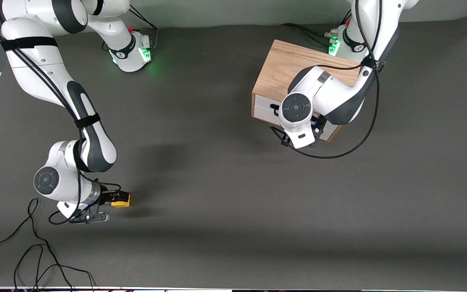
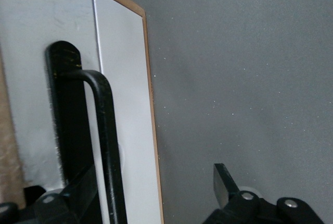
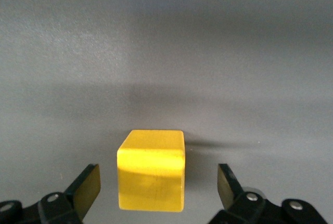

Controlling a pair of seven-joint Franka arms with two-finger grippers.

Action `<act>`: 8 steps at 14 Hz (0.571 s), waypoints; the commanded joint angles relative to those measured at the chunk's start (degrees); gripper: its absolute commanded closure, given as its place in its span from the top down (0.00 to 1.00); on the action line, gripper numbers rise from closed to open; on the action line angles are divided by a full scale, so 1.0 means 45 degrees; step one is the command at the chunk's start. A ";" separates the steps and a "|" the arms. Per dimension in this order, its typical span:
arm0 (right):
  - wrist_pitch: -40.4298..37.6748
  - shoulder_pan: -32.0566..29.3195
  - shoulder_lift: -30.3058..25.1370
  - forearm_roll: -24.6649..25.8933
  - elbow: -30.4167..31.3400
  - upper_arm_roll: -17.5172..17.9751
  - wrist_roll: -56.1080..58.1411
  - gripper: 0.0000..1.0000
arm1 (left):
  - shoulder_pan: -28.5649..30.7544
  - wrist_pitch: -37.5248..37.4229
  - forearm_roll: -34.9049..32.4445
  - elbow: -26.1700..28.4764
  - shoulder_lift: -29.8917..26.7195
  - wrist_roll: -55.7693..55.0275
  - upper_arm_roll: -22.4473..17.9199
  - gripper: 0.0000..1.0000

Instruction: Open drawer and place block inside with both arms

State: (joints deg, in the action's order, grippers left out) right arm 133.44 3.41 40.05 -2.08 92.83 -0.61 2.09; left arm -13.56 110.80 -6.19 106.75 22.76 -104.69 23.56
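Observation:
The small yellow block (image 1: 122, 200) lies on the dark table mat toward the right arm's end, near the front camera. My right gripper (image 1: 111, 200) is low at it and open; in the right wrist view the block (image 3: 152, 177) sits between the fingers (image 3: 88, 185) with a gap on each side. The drawer (image 1: 262, 106), a white front in a light-wood box (image 1: 286, 65), looks shut. My left gripper (image 2: 151, 182) is open in front of it, and the black wire handle (image 2: 106, 146) stands between its fingers (image 2: 223, 182), not clamped.
The box stands close to the left arm's base (image 1: 337, 44). Loose black cables (image 1: 35, 243) lie on the mat near the front edge, at the right arm's end. A cable loop (image 1: 339, 152) hangs from the left arm in front of the box.

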 commanded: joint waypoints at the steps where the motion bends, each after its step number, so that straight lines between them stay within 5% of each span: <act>1: 0.0464 0.0063 -0.0014 -0.0261 0.0327 -0.0020 -0.0210 1.00 | 0.0025 0.0201 -0.0284 0.0008 0.0060 -0.0291 0.0038 1.00; 8: 0.1871 0.0043 0.0044 -0.0261 0.1148 -0.0020 -0.0132 0.96 | 0.0103 0.0377 -0.0285 -0.0518 0.0294 -0.0291 0.0038 1.00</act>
State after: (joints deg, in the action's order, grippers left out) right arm 140.62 3.41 40.72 -2.11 97.14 -0.61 2.03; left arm -13.10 112.16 -6.30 106.41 23.10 -104.69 23.55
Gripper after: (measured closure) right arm 0.000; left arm 0.000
